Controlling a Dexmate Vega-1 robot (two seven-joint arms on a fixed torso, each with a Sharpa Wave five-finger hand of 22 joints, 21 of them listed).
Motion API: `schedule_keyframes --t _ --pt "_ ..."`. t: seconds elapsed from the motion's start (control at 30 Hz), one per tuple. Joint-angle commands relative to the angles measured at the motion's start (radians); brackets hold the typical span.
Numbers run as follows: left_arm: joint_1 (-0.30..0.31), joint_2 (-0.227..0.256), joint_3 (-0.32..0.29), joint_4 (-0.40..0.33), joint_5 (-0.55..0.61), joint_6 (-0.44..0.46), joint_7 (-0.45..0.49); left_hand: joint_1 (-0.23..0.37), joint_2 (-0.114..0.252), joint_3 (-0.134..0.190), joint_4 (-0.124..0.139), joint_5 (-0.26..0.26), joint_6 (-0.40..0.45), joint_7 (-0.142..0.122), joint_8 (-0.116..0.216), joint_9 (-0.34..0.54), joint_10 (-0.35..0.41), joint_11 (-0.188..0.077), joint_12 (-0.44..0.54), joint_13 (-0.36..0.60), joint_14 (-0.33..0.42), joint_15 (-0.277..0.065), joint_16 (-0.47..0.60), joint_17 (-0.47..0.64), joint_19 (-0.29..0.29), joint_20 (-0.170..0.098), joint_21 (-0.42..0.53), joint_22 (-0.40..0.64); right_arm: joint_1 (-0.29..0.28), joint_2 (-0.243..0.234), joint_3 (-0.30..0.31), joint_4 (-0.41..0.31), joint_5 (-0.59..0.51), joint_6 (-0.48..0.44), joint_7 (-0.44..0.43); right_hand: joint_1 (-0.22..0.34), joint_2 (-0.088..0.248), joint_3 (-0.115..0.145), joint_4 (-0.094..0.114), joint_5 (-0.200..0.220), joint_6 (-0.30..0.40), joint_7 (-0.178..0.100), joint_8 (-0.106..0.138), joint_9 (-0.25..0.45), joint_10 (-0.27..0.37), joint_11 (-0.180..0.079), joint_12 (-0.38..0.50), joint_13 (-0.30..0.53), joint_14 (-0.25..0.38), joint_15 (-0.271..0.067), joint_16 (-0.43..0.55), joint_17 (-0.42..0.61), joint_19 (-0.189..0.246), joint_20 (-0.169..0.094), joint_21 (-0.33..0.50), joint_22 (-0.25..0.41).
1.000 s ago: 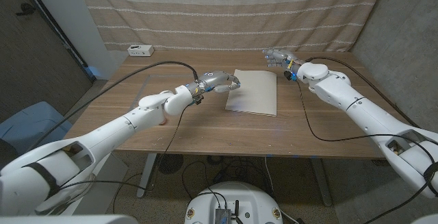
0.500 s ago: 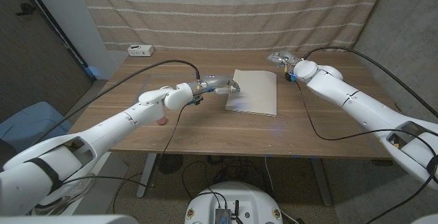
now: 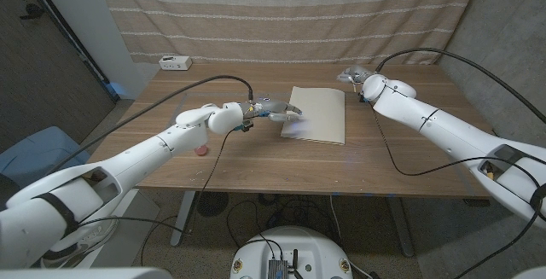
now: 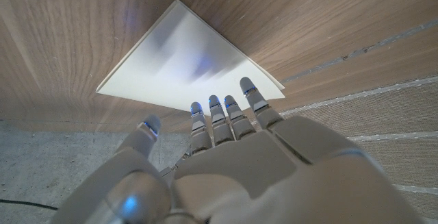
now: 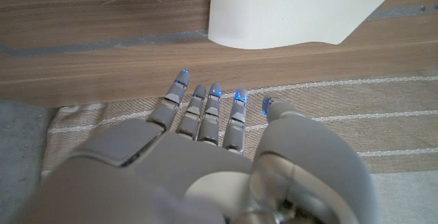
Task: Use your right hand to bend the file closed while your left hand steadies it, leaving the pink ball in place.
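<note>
The flat white paper file (image 3: pixel 316 114) lay mid-table. My left hand (image 3: pixel 278 109), fingers spread, hovered at its near-left edge; my right hand (image 3: pixel 351 76), spread too, waited beyond its far corner. I judged: pin first, fold slowly, avoiding the small pink ball (image 3: pixel 200 150).

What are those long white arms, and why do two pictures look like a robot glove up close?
It is a robot with two arms at a wooden table. One picture looks down from its head. The other two come from cameras on its wrists, so each hand looks huge. A pale file lies on the table. The left hand reaches to the file's edge; the right hand is near the file's far corner. Neither holds anything. A small pink ball peeks out beside the left arm, and a white box sits at the back.
</note>
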Motion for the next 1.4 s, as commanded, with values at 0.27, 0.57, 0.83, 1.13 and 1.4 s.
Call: schedule_keyframes --t 0.27,0.57,0.83,1.13,1.4 --pt "0.001 0.008 0.016 -0.04 0.003 0.046 -0.068 -0.02 -0.005 -0.007 0.007 0.005 0.01 0.01 0.007 0.0 0.006 -0.011 0.004 0.002 0.007 -0.01 0.006 0.005 -0.001 -0.024 -0.032 0.003 0.116 0.038 -0.171 0.082 -0.156 -0.144 0.177 -0.009 0.037 0.049 0.04 -0.017 0.029 -0.021 -0.018 0.004 -0.013 -0.052 -0.027 0.001 -0.069 -0.031 -0.023 0.016 -0.024 -0.044 -0.023 0.003" --pt "0.017 0.021 0.009 -0.074 0.014 0.06 -0.066 -0.027 -0.006 -0.011 0.011 0.005 0.016 0.011 0.009 0.0 0.01 -0.015 0.006 0.003 0.006 -0.012 0.006 0.005 -0.003 -0.013 -0.042 0.004 0.124 0.055 -0.2 0.131 -0.196 -0.103 0.184 0.008 0.026 0.079 0.027 -0.02 0.03 -0.019 -0.027 0.006 -0.043 -0.057 -0.041 0.002 -0.071 -0.073 -0.023 0.013 -0.015 -0.055 -0.026 0.003" --pt "0.021 0.027 0.004 -0.086 0.021 0.077 -0.074 -0.03 -0.007 -0.013 0.014 0.006 0.016 0.009 0.009 0.0 0.008 -0.019 0.006 0.003 0.006 -0.016 0.006 0.005 0.001 -0.01 -0.046 0.005 0.138 0.083 -0.216 0.177 -0.215 -0.082 0.209 0.025 0.04 0.104 0.021 -0.02 0.021 -0.031 -0.035 0.007 -0.04 -0.093 -0.04 0.003 -0.093 -0.072 -0.03 0.013 -0.022 -0.072 -0.033 0.004" --pt "0.024 0.022 0.007 -0.084 0.024 0.086 -0.076 -0.034 -0.007 -0.015 0.017 0.007 0.007 0.008 0.005 0.0 0.004 -0.022 0.004 0.003 0.003 -0.016 0.005 0.005 0.0 -0.002 -0.052 0.005 0.168 0.115 -0.255 0.232 -0.246 -0.071 0.264 0.044 0.038 0.147 0.031 -0.021 -0.035 -0.058 -0.05 0.008 -0.09 -0.141 -0.055 0.004 -0.165 -0.087 -0.048 0.018 -0.064 -0.109 -0.051 0.004" --pt "0.017 0.016 0.011 -0.074 0.027 0.097 -0.083 -0.04 -0.006 -0.018 0.022 0.008 -0.011 0.014 0.001 0.0 -0.011 -0.021 0.0 0.004 -0.011 -0.014 0.001 0.005 -0.01 0.012 -0.066 0.006 0.181 0.121 -0.259 0.254 -0.242 -0.063 0.317 0.046 0.037 0.152 0.034 -0.022 -0.04 -0.065 -0.047 0.009 -0.084 -0.143 -0.049 0.004 -0.174 -0.089 -0.049 0.018 -0.076 -0.113 -0.056 0.004"
